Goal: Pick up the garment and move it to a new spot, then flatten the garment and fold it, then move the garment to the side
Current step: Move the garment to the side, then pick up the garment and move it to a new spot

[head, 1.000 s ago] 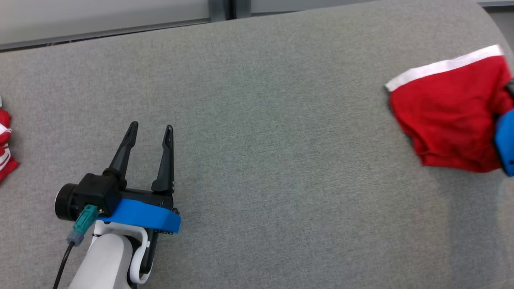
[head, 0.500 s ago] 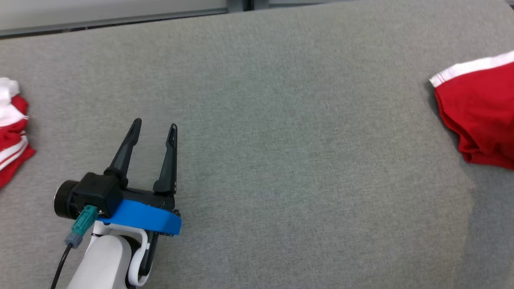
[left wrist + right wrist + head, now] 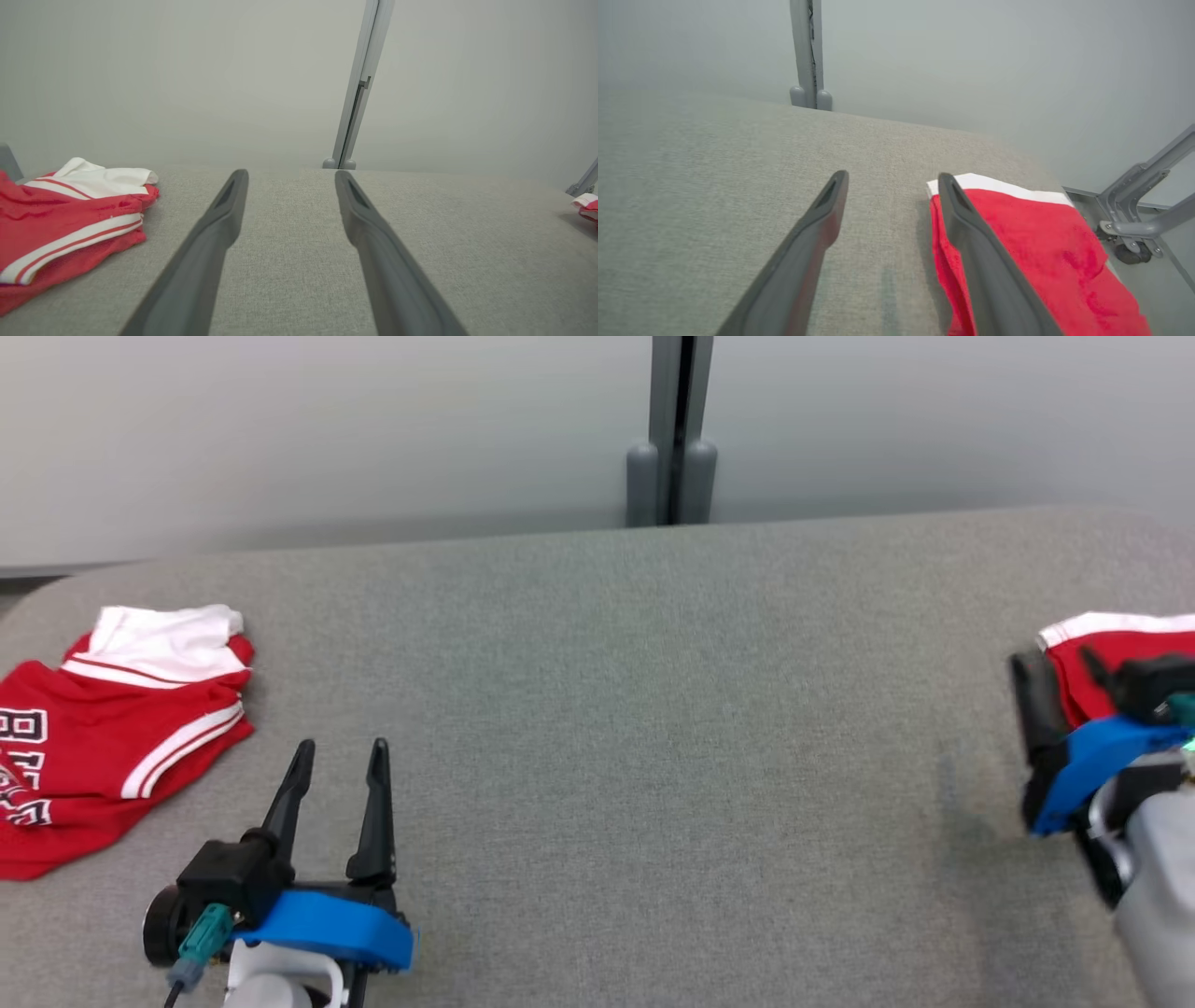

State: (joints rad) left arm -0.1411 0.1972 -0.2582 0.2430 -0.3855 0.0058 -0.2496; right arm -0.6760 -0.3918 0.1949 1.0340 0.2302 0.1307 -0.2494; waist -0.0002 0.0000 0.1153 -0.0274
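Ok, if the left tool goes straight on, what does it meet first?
Nothing nearby: the left tool points over bare table toward the wall, probably reaching that first. The red jersey lies off to its left.

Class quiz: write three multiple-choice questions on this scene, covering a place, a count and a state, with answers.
1. Where on the grey table does the striped jersey lie? A left end; B middle; C right end.
2. How many red garments lie on it? A one; B two; C three.
3. The jaws of the left gripper are: A open, empty; B shut on the jersey; C shut on nothing.
Answers: A, it lies at the left; B, the jersey plus a folded garment at the right; A, bare table shows between them.
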